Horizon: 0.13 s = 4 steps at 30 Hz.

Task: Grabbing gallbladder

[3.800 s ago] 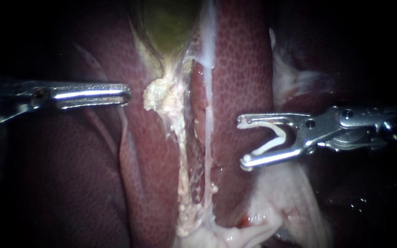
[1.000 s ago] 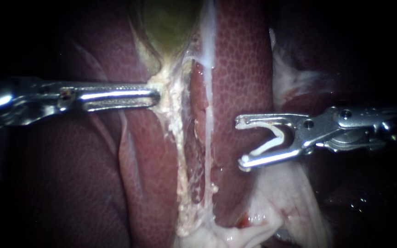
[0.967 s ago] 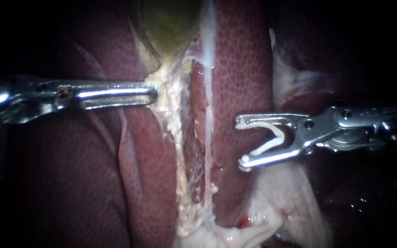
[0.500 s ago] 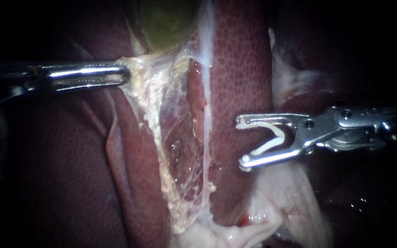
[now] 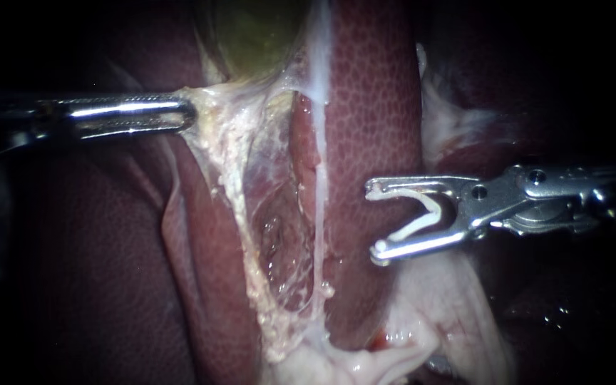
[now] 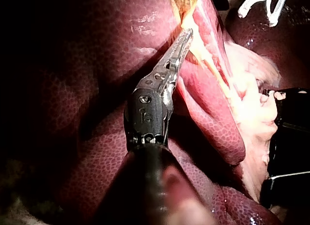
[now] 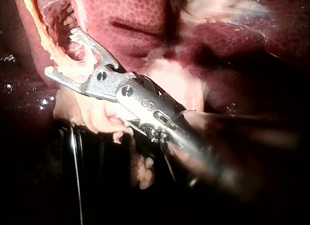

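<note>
1. Pulled leftward since a second ago, the pale tissue [image 5: 229, 135] now fans out off the liver [image 5: 372, 107].
2. Left tool [image 5: 188, 114] pinches that tissue just under the gallbladder [image 5: 254, 36], at the view's top.
3. Right tool [image 5: 373, 217] hangs apart, its jaws holding a spread clip [image 5: 411, 230].
4. The grab looks made; the next move calls for steady traction without tearing.

Olive-green gallbladder [image 5: 254, 36] at top between lobes of liver [image 5: 372, 107], pale stringy lower tissue stretched taut sideways

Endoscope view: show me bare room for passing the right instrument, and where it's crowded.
Free: the liver strip between the white strand and the right instrument holding a clip, and the lobe below the left instrument. Crowded: the pale tissue its jaws hold under the gallbladder.
</note>
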{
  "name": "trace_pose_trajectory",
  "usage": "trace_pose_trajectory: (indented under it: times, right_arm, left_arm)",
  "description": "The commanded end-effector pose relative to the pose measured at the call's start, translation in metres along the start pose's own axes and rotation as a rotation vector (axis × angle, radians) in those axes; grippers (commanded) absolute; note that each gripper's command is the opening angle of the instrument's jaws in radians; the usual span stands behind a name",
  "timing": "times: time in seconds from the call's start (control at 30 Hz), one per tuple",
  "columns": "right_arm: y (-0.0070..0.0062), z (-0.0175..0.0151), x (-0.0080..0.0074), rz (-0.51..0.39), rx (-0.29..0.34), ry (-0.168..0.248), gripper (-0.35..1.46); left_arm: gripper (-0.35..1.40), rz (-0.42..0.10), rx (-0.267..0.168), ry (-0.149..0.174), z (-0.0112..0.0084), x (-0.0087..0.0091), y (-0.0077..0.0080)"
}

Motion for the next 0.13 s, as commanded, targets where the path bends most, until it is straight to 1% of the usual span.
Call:
trace_pose_trajectory:
  times: [0.03,0.13]
  right_arm:
    - [0.0,0.0,0.0,0.0,0.0,0.0,0.6]
    - [0.0,0.0,0.0,0.0,0.0,0.0,0.6]
  left_arm:
    - [-0.35,0.0,0.0,0.0,0.0,0.0,0.0]
    - [-0.35,0.0,-0.001,0.0,0.0001,0.0,-0.0001]
